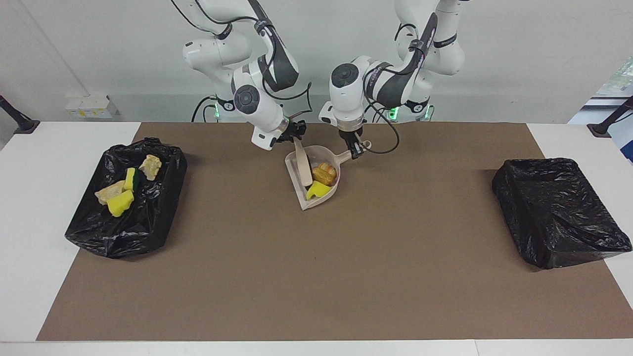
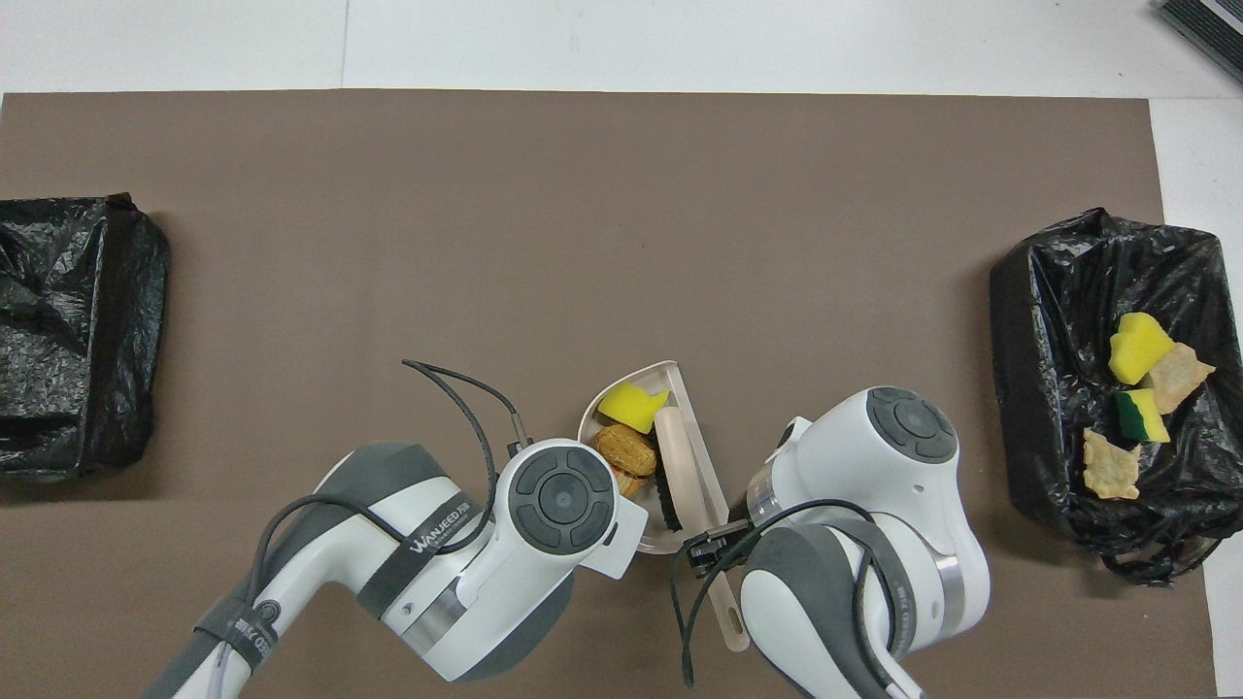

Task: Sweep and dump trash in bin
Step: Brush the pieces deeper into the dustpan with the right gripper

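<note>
A: We start with the brown mat across the table, and a black-lined bin at the right arm's end. We count four scraps in it: two yellow sponge bits and two pale lumps.

B: And a second bin at the left arm's end, well apart from the action, its black bag bunched over it.

A: Middle of the mat now, close to the robots: the beige dustpan, tilted, its mouth turned toward the right arm's end.

B: We see the left gripper pinching the dustpan's handle, which sticks out from the pan at about two o'clock in the facing view.

A: The right gripper is clamped tight on the brush handle. From that grip the brush slants down toward five o'clock, its head inside the pan's mouth.

B: From overhead we see its dark bristles facing into the pan, just beside the load.

A: And the load itself: a yellow sponge chunk at the pan's six o'clock in the facing view, with golden-brown bread pieces stacked nearer the robots, touching it.

B: We cannot tell from either view how many bread pieces there are.
</note>
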Tool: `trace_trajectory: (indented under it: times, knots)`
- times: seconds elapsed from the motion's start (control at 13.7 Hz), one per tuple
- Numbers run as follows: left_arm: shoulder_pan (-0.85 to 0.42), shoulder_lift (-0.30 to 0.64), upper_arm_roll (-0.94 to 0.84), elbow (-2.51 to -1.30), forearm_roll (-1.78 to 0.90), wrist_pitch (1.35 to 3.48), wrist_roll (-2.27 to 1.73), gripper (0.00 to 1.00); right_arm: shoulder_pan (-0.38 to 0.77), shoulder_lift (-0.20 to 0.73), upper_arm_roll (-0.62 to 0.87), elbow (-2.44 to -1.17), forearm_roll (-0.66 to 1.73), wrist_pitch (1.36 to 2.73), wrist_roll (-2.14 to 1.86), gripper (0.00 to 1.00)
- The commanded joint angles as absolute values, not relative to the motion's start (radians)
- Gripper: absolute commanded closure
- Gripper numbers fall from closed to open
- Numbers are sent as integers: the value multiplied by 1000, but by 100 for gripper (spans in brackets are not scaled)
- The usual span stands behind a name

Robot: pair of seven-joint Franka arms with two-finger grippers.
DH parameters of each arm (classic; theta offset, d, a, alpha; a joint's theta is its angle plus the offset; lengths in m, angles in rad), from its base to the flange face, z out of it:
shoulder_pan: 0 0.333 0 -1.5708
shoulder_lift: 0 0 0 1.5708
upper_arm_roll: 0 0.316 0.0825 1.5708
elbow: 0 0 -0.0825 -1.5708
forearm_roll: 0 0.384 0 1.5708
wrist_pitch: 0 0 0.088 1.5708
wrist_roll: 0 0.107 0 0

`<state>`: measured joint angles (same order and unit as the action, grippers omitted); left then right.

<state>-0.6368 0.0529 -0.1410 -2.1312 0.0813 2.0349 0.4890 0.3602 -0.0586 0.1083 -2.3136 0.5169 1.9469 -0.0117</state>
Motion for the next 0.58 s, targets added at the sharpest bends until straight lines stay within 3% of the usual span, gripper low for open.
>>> trace_trajectory:
  times: [0.0, 0.51]
  knots:
    - [-620, 21, -141, -2183, 66, 2108, 511, 100, 333, -49, 101, -2254, 514, 1881, -51, 100]
    - [-600, -1, -141, -2226, 38, 2187, 509, 100, 250, -66, 101, -2086, 177, 1701, -46, 100]
